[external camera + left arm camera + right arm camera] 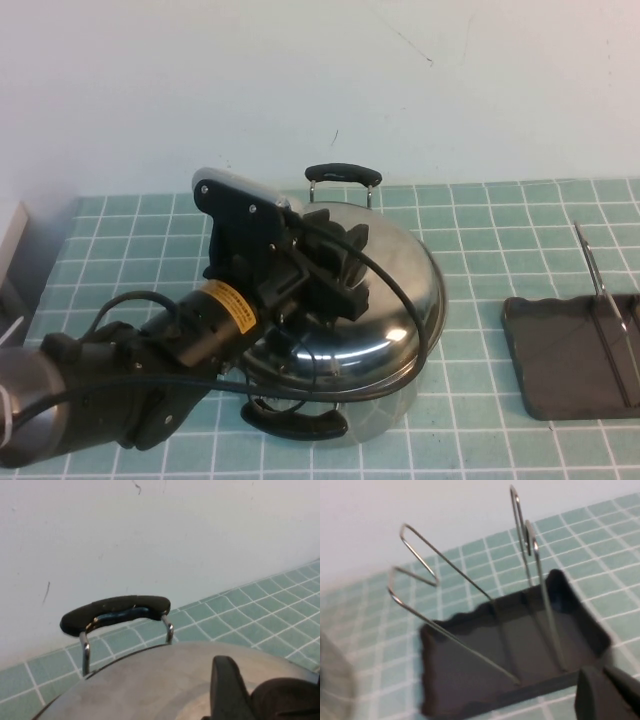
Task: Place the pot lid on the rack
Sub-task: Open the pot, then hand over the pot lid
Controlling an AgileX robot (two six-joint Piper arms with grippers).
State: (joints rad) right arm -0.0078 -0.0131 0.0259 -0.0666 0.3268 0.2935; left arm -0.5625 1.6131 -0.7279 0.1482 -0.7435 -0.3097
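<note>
The shiny domed pot lid [395, 290] lies on the steel pot [385, 420], which has two black handles [343, 176]. My left gripper [333, 280] is down on the lid's top, shut on its black knob [287, 700]; one finger [227, 690] presses against the knob on the lid's surface [150, 685]. The dark grey rack [560, 350] with wire loops [600, 290] lies to the right of the pot. My right gripper [609, 679] is out of the high view; it hovers at the rack's [510, 650] edge with its fingers close together and empty.
The green tiled table [480, 230] ends at a white wall behind. A pale object [12, 250] sits at the left edge. The left arm and its cable [400, 300] drape over the pot's near side. Bare tiles lie between pot and rack.
</note>
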